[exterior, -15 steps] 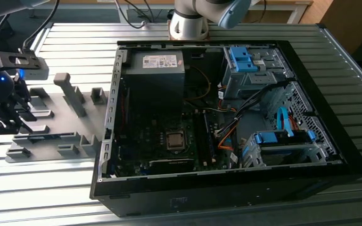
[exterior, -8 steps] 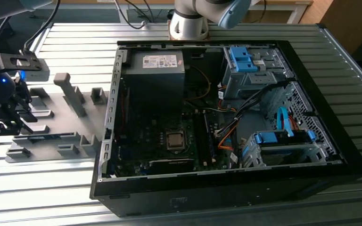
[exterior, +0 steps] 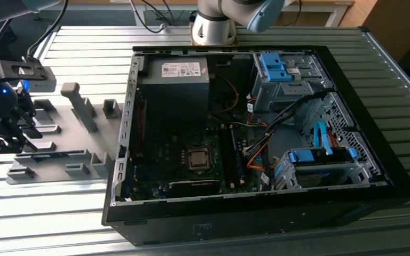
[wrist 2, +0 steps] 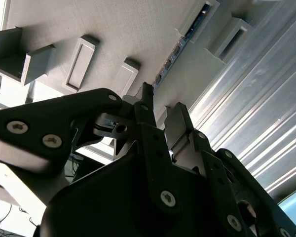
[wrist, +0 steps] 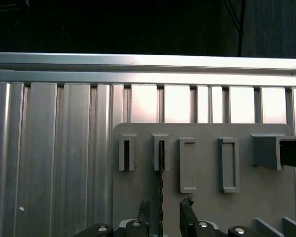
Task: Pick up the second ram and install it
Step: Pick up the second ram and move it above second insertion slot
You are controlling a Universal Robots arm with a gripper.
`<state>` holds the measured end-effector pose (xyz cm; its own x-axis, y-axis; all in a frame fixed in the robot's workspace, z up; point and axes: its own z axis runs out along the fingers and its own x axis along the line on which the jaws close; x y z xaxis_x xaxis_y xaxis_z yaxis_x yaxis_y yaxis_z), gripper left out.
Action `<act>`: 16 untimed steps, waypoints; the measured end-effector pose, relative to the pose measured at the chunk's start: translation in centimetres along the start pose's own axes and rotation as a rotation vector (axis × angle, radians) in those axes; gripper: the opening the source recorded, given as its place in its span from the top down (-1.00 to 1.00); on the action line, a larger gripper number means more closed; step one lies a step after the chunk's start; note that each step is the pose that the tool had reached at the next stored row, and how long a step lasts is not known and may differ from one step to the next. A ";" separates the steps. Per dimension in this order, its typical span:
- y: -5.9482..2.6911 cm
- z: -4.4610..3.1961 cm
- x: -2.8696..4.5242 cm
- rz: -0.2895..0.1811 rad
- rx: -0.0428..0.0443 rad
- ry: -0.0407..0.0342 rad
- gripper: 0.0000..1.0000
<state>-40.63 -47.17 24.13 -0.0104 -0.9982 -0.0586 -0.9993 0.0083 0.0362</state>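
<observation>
Bright glare on the ribbed metal table (wrist: 177,103), background dark

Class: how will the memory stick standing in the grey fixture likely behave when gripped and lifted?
The second ram looks thin and flat, so it is probably light and fairly stiff. Standing on edge in the grey fixture, it would likely tip once freed. Its bare chips suggest gentle pressure from the gripper.

Robotics lab: aluminium bench (exterior: 48,224), opened computer (exterior: 183,176)
</observation>
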 end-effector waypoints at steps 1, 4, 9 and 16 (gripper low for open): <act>0.00 0.00 0.00 0.000 0.0000 0.0000 0.25; -0.01 0.14 0.01 0.000 0.0003 -0.0003 0.25; -0.04 1.00 0.09 0.000 0.0012 -0.0001 0.25; -0.09 1.65 0.11 -0.001 0.0012 0.0001 0.25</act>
<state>-40.60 -47.18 22.48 -0.0098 -0.9982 -0.0585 -0.9994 0.0078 0.0349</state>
